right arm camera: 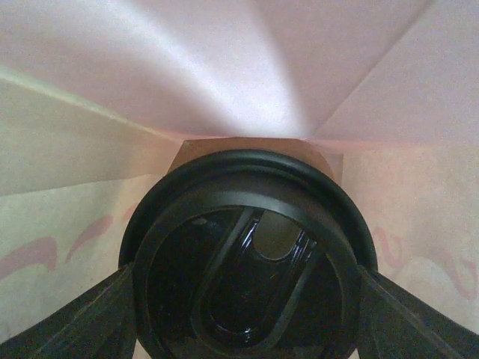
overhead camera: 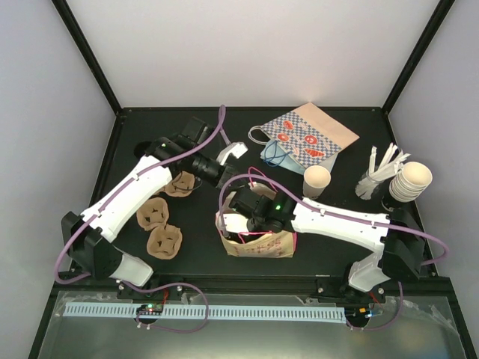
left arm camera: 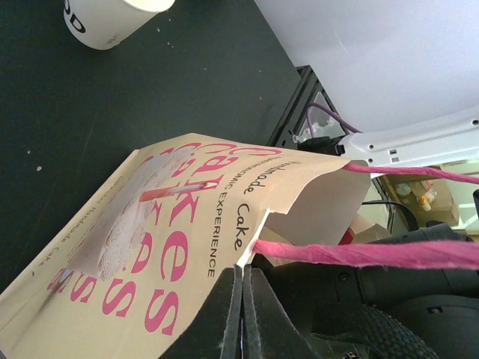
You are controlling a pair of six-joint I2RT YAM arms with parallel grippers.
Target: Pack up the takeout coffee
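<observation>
A small white paper cup with dark print stands open on the table right of the pink-printed cream bag (overhead camera: 258,243); it also shows in the left wrist view (left arm camera: 105,21). My left gripper (overhead camera: 224,179) is shut on the bag's upper rim (left arm camera: 258,247), next to a pink handle (left arm camera: 359,253), and holds the mouth open. My right gripper (overhead camera: 254,217) reaches down inside the bag. Its fingers (right arm camera: 75,321) are shut on the takeout coffee's round black lid (right arm camera: 247,262) with a sip opening. The cup under the lid is mostly hidden.
A blue patterned bag (overhead camera: 307,138) lies at the back. A stack of nested cream cups (overhead camera: 412,182) and a small black cup with white sticks (overhead camera: 374,179) stand at the right. Three brown cardboard pieces (overhead camera: 163,239) lie at the left.
</observation>
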